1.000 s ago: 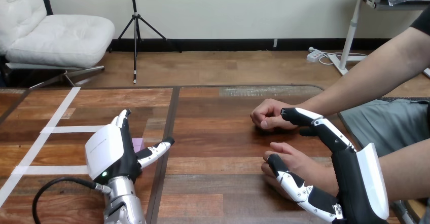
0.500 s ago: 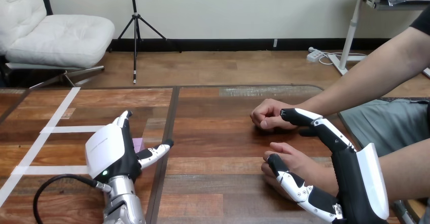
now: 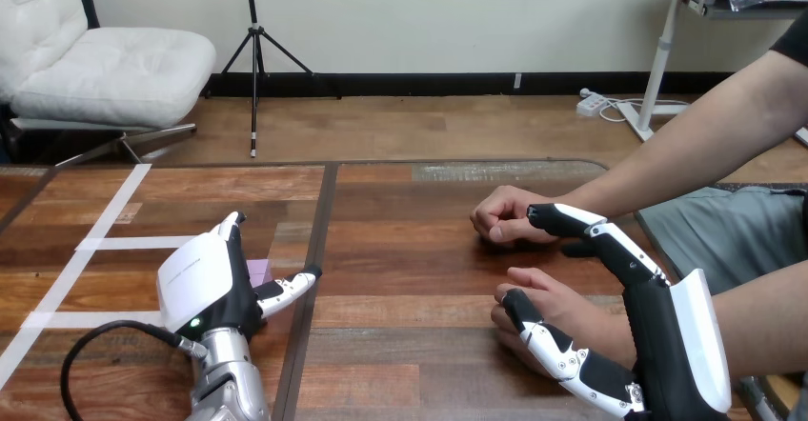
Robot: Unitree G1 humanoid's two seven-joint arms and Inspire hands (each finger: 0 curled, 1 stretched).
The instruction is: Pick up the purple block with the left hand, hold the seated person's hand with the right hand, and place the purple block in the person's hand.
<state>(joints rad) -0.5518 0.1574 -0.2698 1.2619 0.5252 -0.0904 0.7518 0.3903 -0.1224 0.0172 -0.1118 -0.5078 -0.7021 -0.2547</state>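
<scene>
wooden table [image 3: 429, 250]: dark seam [image 3: 324, 211] down middle | white tape lines [image 3: 124, 243]: table's left part

Table [image 3: 410, 250]: reddish-brown wood planks, light/dark grain mix, dark seam down the mid. White tape [image 3: 114, 207] lines on left part, 1 diagonal + crossbars. Purple block [image 3: 258, 270]: pale lilac sliver. Left hand [image 3: 205, 283]: white shell on back, blk underneath, blk/white fingers, tiny green light near wrist; forearm [image 3: 229, 388] silver. Right hand [image 3: 657, 326], near right: blk w/ white shell, fingers blk/white banded.
</scene>
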